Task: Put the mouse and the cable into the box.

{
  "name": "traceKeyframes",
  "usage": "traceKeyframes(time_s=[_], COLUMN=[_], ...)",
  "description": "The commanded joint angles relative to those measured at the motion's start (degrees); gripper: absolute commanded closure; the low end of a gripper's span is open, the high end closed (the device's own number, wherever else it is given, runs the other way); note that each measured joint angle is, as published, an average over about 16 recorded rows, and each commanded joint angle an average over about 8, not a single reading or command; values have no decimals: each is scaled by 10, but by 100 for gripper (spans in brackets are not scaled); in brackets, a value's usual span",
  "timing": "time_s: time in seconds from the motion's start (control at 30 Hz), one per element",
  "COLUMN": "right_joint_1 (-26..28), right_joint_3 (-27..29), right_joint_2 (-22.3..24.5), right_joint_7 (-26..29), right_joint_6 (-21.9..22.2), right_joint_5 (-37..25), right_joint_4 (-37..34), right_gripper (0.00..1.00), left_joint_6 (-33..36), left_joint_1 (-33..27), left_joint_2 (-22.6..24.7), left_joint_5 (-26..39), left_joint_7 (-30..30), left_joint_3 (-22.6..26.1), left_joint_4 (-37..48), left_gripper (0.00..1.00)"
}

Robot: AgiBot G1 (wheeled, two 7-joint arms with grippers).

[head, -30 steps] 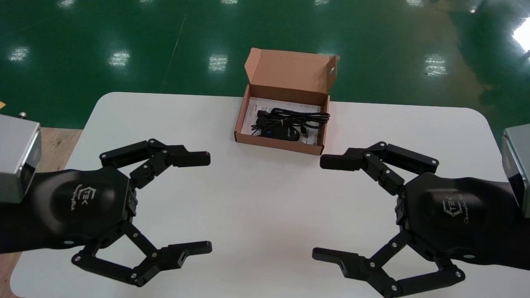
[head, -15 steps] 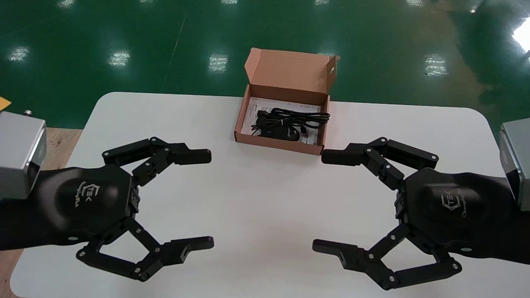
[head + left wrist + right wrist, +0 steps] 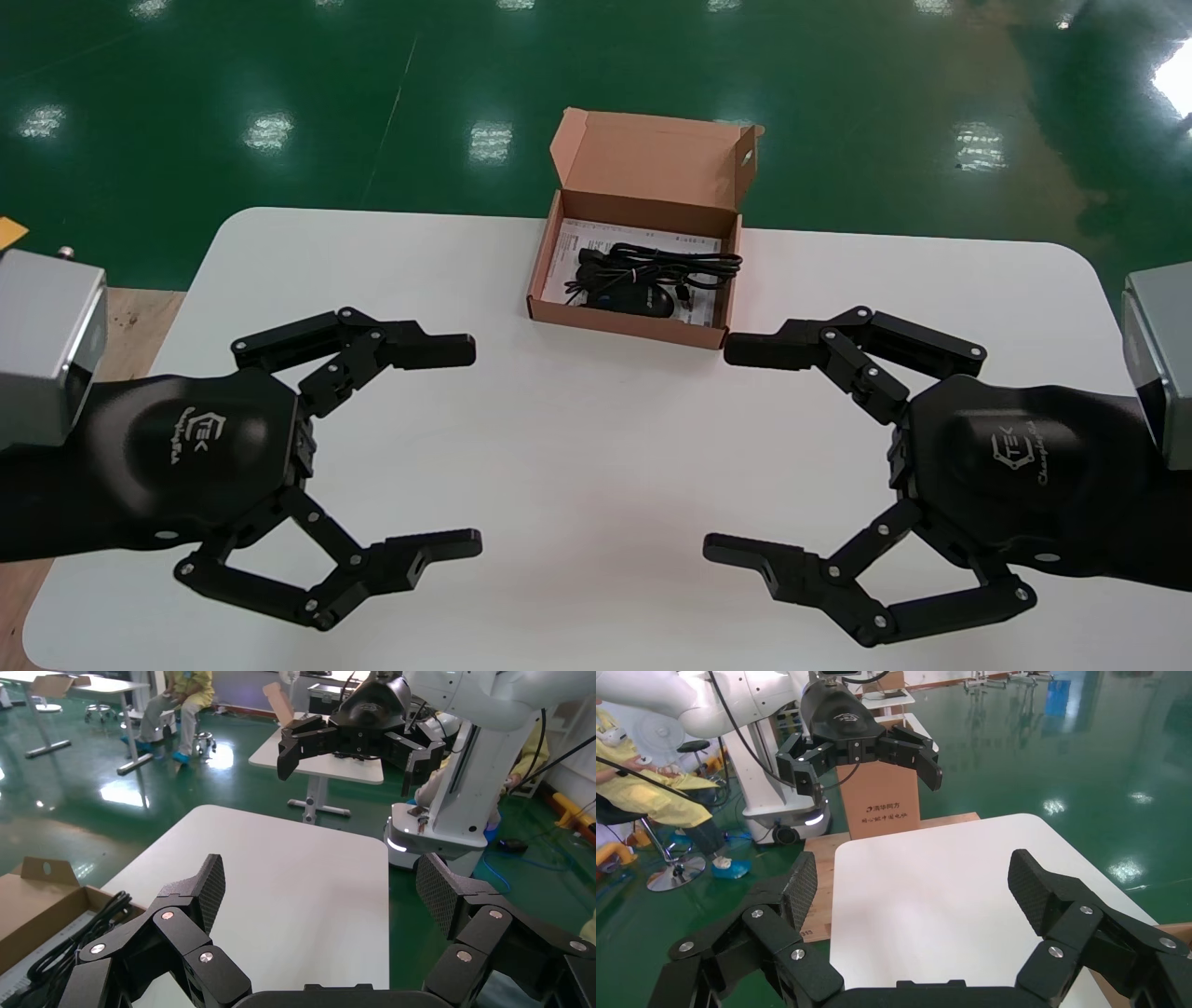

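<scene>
Box (image 3: pixel 626 323) at far centre of table (image 3: pixel 577 438), lid (image 3: pixel 652 163) standing up on its far side. Mouse (image 3: pixel 638 298) lies inside by the near wall. Cable (image 3: pixel 666 264) is bundled just beyond, touching it, both on a white leaflet (image 3: pixel 568 261). Loading looks done.

Left gripper (image 3: pixel 466 447) near-left, right gripper (image 3: pixel 726 450) near-right, both over bare table. Jaws of each wide apart, holding nothing. Right's far fingertip sits just beside the box's near-right corner. Probably held back to keep the box unobstructed.
</scene>
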Motion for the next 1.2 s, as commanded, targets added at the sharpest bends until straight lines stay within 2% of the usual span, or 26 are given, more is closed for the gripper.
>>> traceKeyframes(time_s=[0.03,1.2], right_joint_1=[0,1], right_joint_3=[0,0], right_joint_2=[0,0], right_joint_7=[0,-1], right_joint_6=[0,1], right_joint_5=[0,-1], right_joint_4=[0,-1], right_gripper=[0,0], left_joint_6=[0,-1], left_joint_1=[0,-1], left_joint_2=[0,1], left_joint_5=[0,1], left_joint_7=[0,0], left_joint_3=[0,1], left_joint_4=[0,1], left_gripper=[0,0])
